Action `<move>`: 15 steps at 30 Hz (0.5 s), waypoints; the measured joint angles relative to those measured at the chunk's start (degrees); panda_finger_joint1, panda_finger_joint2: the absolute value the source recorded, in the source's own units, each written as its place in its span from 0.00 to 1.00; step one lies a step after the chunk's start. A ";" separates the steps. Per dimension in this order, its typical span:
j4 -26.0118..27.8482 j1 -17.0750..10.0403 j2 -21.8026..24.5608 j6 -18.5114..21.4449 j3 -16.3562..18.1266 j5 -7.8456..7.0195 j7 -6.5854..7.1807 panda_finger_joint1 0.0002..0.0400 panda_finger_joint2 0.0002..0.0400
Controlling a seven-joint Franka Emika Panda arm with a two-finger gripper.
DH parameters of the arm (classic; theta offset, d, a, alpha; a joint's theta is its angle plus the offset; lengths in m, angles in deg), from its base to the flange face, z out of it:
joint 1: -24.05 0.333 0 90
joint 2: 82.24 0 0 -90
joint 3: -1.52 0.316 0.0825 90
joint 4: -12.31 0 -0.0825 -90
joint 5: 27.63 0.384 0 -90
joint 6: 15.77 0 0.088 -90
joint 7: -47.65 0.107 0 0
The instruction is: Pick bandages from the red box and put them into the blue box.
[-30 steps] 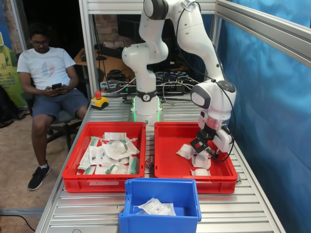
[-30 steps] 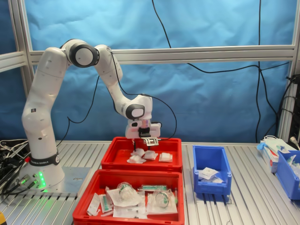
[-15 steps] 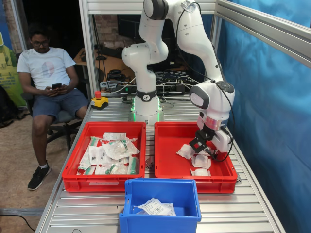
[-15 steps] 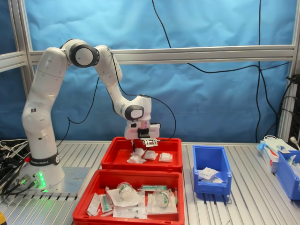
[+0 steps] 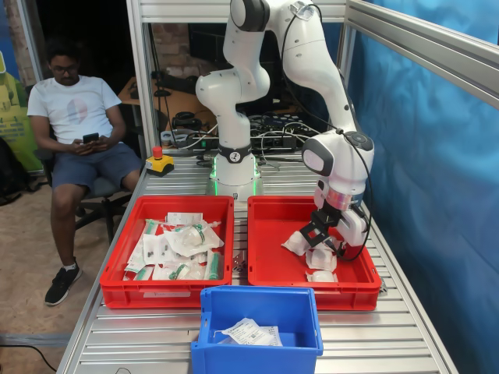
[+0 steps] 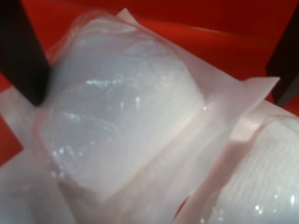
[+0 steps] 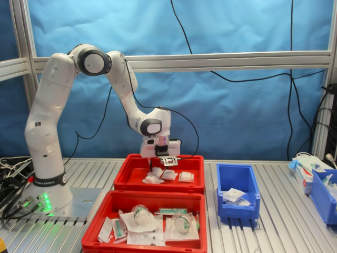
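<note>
The red box (image 5: 265,261) stands at the first exterior view's right and is the far crate in the second exterior view (image 7: 134,169). It holds four plain white bandages (image 5: 321,259) (image 7: 168,174). My gripper (image 5: 317,234) (image 7: 161,165) is down inside it, open, right over the pile. In the wrist view the gripper (image 6: 159,93) has its two black fingers (image 6: 23,51) wide apart on either side of one puffy bandage (image 6: 117,116). A second bandage (image 6: 261,186) lies beside it. The blue box (image 5: 261,300) (image 7: 237,176) holds a white packet (image 5: 249,333).
A twin red crate (image 5: 117,288) (image 7: 97,232) holds green-marked packets and rolls. A seated person (image 5: 74,117) is beyond the table's edge, at the first exterior view's left. A red stop button (image 5: 158,162) stands near the arm base. Another blue bin (image 7: 322,197) stands at the second exterior view's right.
My gripper has shifted a little toward the first exterior view's left, over the bandage pile, staying low in the red box. The bandages have not moved.
</note>
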 joint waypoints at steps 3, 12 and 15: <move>0.00 0.02 0.00 0.00 -0.36 0.00 0.00 1.00 1.00; 0.00 0.02 0.00 0.00 -0.92 0.00 0.00 1.00 1.00; 0.00 0.02 0.00 0.00 -1.05 0.00 0.00 1.00 1.00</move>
